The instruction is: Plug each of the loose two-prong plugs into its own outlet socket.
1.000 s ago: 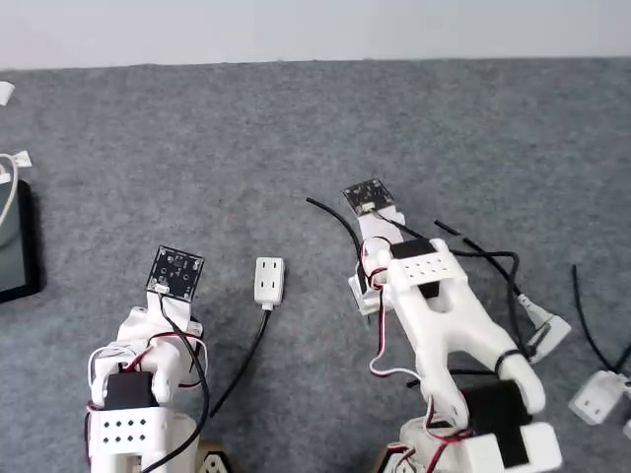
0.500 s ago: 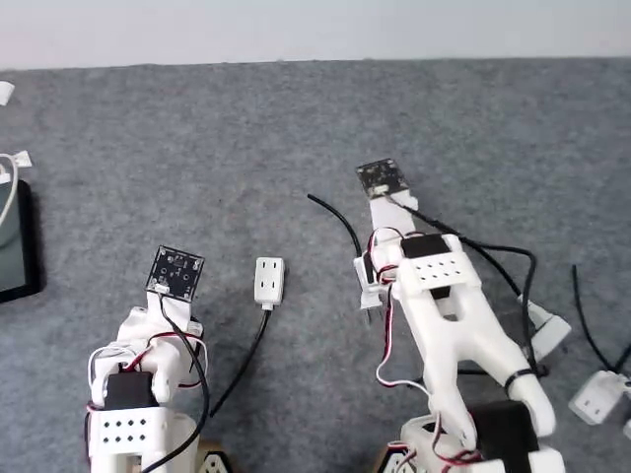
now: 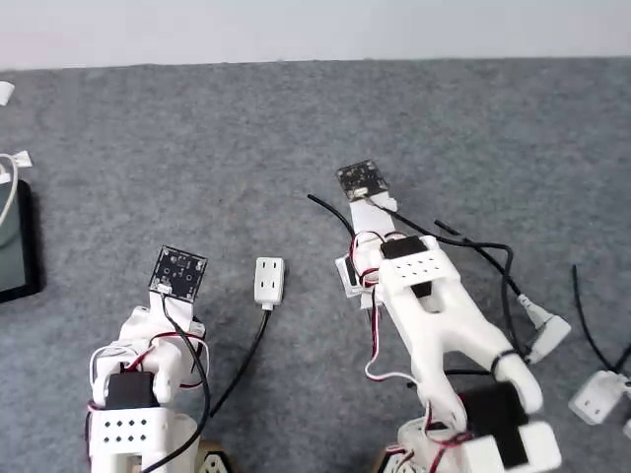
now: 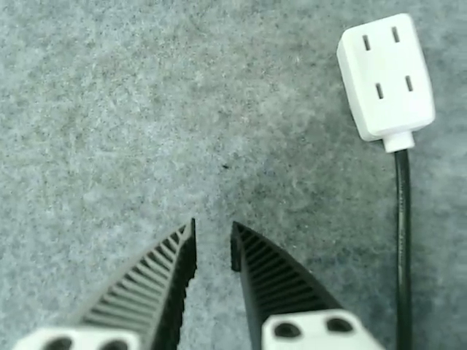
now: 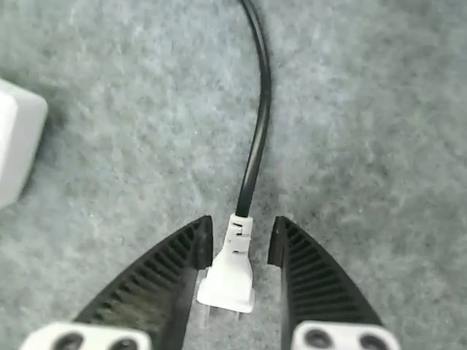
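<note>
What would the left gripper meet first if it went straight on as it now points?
Likely just the grey carpet surface: the left gripper aims at a bare patch, while the white plastic outlet block lies off to one side.

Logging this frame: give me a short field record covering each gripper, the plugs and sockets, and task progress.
left gripper: open, empty, over bare carpet, off to one side of the outlet socket
right gripper: open, fingers either side of a white two-prong plug, not clamped on it
plug cord: black, leads away from the gripper
outlet socket: slots empty
farther right: what looks like a second plug and a second socket on the carpet
progress: no plug seated yet
</note>
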